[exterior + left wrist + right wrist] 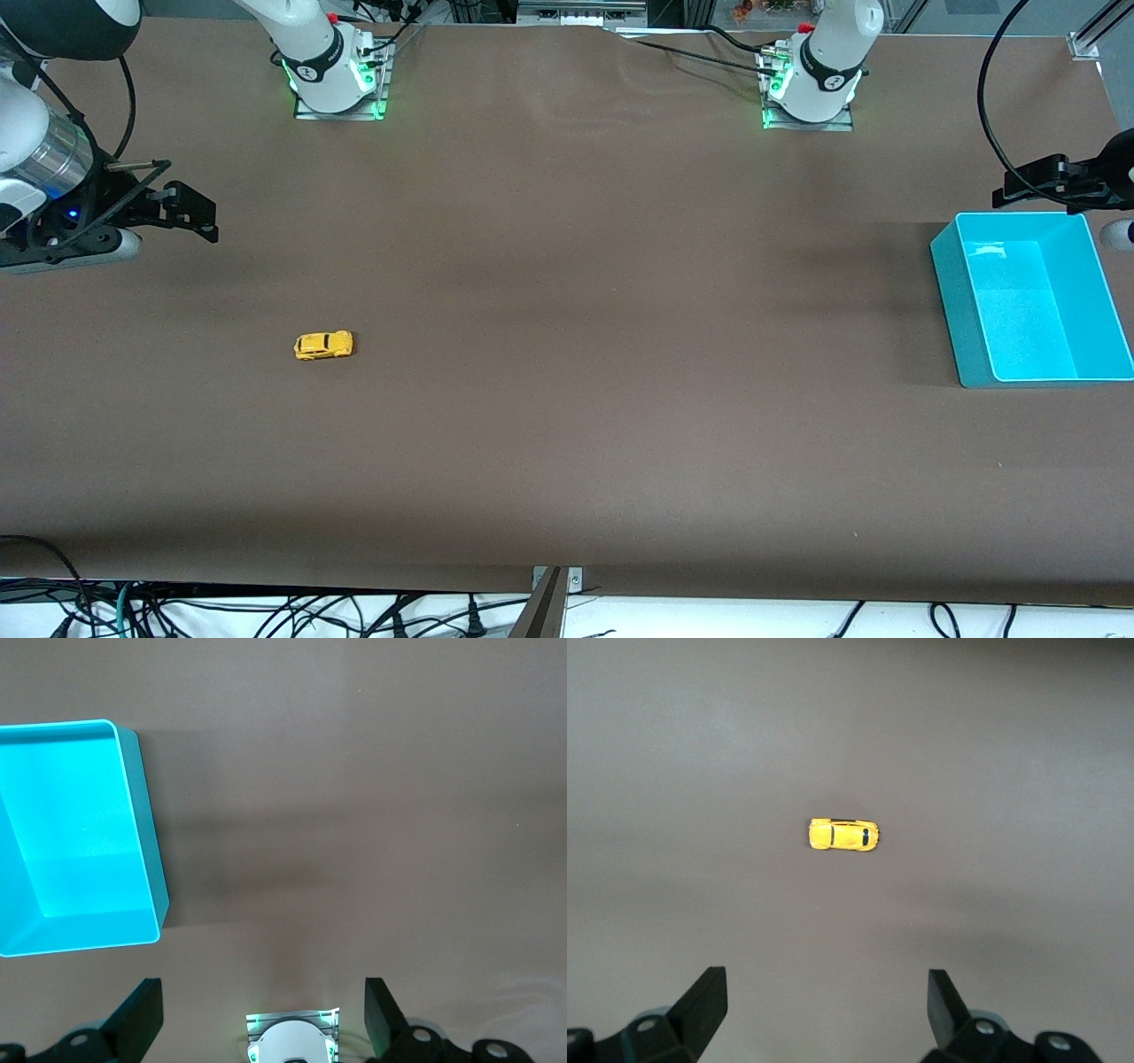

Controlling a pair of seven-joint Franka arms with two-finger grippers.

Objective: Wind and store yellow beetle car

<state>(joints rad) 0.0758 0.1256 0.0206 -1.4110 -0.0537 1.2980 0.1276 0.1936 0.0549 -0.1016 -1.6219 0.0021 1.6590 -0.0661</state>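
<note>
Now yellow beetle car (323, 345) on table (567, 399), turquoise bin (952, 301) well apart

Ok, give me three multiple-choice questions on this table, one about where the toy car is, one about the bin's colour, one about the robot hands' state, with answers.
1. Where is the yellow beetle car?
A. in the bin
B. on the table toward the right arm's end
C. in a hand

2. What colour is the bin?
A. turquoise
B. red
C. white

3. How are the left hand and the right hand?
A. both shut
B. one holds the car
C. both open, empty

Answers: B, it sits on the bare table; A, turquoise walls; C, fingers spread in both wrist views.
</note>
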